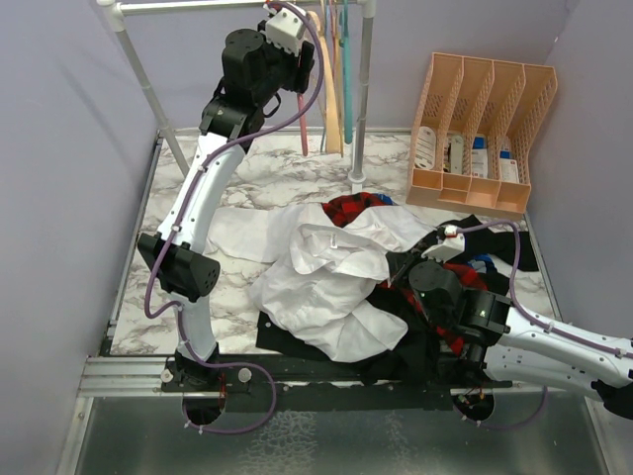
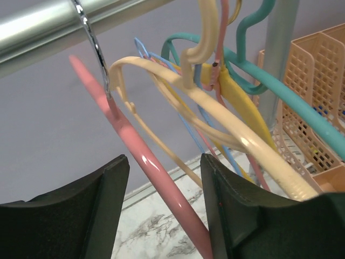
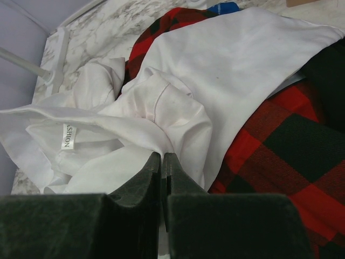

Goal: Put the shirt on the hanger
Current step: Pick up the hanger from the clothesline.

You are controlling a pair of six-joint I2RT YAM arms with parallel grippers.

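The hanger [image 2: 129,135] hangs by its metal hook [image 2: 97,54] from the rail [image 2: 43,21] over the bench's [image 1: 247,178] far edge. Its pink arm slants down from the hook straight through the gap of the left claw [image 2: 164,156]. That claw is open, with 1 finger on each side of the arm and neither seen touching it. The arm's long axis crosses the gap on a diagonal, ending close to the right-hand finger. A squeeze here would likely catch this arm alone, since the cream hanger [image 2: 232,124] and teal hanger [image 2: 291,97] hang further right.

The shirt [image 3: 237,70] lies crumpled mid-bench over the plaid shirt [image 3: 280,151], well away from the rail. The right claw [image 3: 162,156] is closed, its tips against a white fold. Whether that fold is pinched cannot be told.
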